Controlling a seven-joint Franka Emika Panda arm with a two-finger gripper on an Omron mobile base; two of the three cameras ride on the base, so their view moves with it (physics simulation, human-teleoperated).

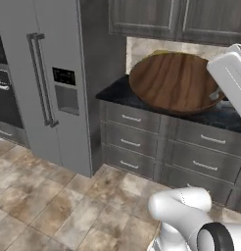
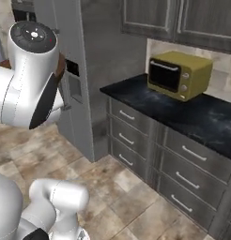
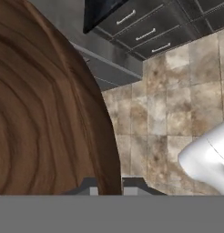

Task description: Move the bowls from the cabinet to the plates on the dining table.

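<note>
Dark brown wood-grain bowl (image 1: pixel 174 81); olive-yellow microwave (image 2: pixel 179 74); black veined counter (image 2: pixel 183 115); grey drawers (image 2: pixel 159 154)

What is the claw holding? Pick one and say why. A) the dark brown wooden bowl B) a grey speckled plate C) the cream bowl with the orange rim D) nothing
A: in the hand view the claw is shut on the rim of the wooden bowl, and the left base view shows that same brown bowl carried in the air at the arm's end.
</note>
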